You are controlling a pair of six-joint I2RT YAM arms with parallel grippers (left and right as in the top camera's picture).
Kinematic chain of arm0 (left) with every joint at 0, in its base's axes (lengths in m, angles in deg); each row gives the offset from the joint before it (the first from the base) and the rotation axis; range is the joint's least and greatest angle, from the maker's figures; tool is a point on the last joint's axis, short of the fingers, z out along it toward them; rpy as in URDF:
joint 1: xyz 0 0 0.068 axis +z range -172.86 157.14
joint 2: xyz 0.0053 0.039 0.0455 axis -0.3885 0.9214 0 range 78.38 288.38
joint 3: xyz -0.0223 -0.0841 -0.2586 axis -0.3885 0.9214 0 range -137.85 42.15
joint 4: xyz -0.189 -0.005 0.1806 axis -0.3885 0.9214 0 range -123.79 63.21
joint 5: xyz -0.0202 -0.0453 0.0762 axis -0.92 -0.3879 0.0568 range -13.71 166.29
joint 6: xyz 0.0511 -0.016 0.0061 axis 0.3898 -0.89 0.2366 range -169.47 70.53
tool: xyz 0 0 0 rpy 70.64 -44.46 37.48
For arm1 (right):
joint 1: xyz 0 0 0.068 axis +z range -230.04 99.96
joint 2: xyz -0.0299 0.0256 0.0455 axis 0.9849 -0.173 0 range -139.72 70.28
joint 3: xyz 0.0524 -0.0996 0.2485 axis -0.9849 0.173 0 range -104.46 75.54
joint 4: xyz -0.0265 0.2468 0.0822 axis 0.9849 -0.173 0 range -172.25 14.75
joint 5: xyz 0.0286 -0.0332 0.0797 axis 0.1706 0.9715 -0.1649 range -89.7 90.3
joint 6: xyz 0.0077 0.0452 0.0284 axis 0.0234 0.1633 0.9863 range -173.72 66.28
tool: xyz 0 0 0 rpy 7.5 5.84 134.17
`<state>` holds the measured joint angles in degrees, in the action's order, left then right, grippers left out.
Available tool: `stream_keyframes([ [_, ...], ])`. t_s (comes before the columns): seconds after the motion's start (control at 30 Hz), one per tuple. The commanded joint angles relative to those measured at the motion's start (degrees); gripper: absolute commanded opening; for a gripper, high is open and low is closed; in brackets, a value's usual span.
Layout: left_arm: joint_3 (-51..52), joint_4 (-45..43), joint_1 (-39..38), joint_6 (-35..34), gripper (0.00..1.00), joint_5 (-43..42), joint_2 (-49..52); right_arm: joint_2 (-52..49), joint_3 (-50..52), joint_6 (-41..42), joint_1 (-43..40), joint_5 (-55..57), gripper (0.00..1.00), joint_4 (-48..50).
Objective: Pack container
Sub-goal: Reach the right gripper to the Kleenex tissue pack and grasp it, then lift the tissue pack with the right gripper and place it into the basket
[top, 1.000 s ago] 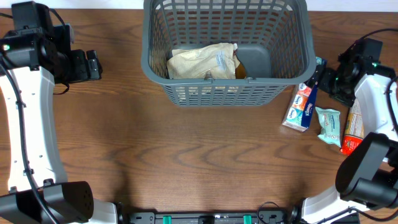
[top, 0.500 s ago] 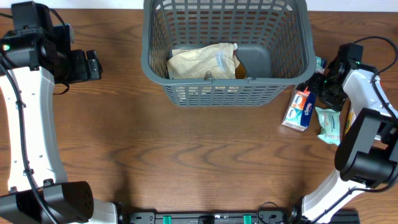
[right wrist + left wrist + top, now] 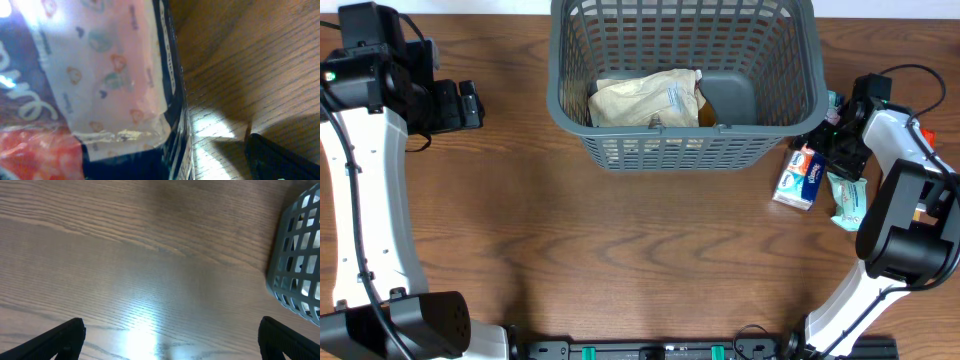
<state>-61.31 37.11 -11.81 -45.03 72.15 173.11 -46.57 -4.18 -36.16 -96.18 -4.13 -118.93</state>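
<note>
The dark grey slotted basket [image 3: 680,133] stands at the back centre, with a cream packet [image 3: 645,100] lying inside it. The basket's corner shows in the left wrist view [image 3: 297,255]. My right gripper [image 3: 836,142] is low over the top end of a blue, white and red tissue packet [image 3: 800,175] lying just right of the basket. In the right wrist view that packet [image 3: 100,75] fills the left side; one dark finger [image 3: 280,160] shows at the lower right, apart from it, and the other finger is hidden. My left gripper [image 3: 470,103] is open and empty over bare wood [image 3: 170,340].
A teal packet [image 3: 848,200] lies right of the blue one. A red and orange packet [image 3: 920,212] is mostly hidden behind my right arm. The table is dark brown wood [image 3: 650,250].
My right gripper has moved left, from just right of the blue tissue packet to its top end. The left arm and basket have not moved.
</note>
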Motion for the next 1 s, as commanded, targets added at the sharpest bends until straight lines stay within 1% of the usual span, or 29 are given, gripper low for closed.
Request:
stream_keyframes([
  [0.0,0.3,0.2,0.1,-0.5,0.99,-0.4,0.3,-1.4,-0.2,0.8,0.2,2.7,0.99,-0.2],
  [0.13,0.3,0.2,0.1,-0.5,0.99,-0.4,0.3,-1.4,-0.2,0.6,0.2,2.7,0.99,0.0],
  [0.17,0.3,0.2,0.1,-0.5,0.99,-0.4,0.3,-1.4,-0.2,0.6,0.2,2.7,0.97,0.0],
  [0.2,0.3,0.2,0.1,-0.5,0.99,-0.4,0.3,-1.4,-0.2,0.6,0.2,2.7,0.93,0.0],
  [0.33,0.3,0.2,0.1,-0.5,0.99,-0.4,0.3,-1.4,-0.2,0.6,0.2,2.7,0.69,0.0],
  [0.4,0.3,0.2,0.1,-0.5,0.99,-0.4,0.3,-1.4,-0.2,0.6,0.2,2.7,0.55,0.0],
  [0.47,0.3,0.2,0.1,-0.5,0.99,-0.4,0.3,-1.4,-0.2,0.6,0.2,2.7,0.44,0.1],
  [0.6,0.3,0.2,0.1,-0.5,0.99,-0.4,0.3,-1.4,-0.2,0.6,0.2,2.5,0.09,0.5],
  [0.63,0.3,0.2,0.1,-0.5,0.98,-0.4,0.3,-1.1,-0.3,0.6,0.2,2.5,0.03,0.5],
  [0.67,0.3,0.2,0.1,-0.5,0.99,-0.4,0.3,-0.9,-0.5,0.6,0.2,2.5,0.01,0.4],
  [0.77,0.3,0.2,0.1,-0.5,0.99,-0.4,0.3,1.0,-2.9,0.3,0.1,2.4,0.01,-1.4],
  [0.97,0.3,0.2,0.1,-0.5,0.99,-0.4,0.3,9.7,-13.0,-2.7,0.1,2.9,0.01,-7.3],
])
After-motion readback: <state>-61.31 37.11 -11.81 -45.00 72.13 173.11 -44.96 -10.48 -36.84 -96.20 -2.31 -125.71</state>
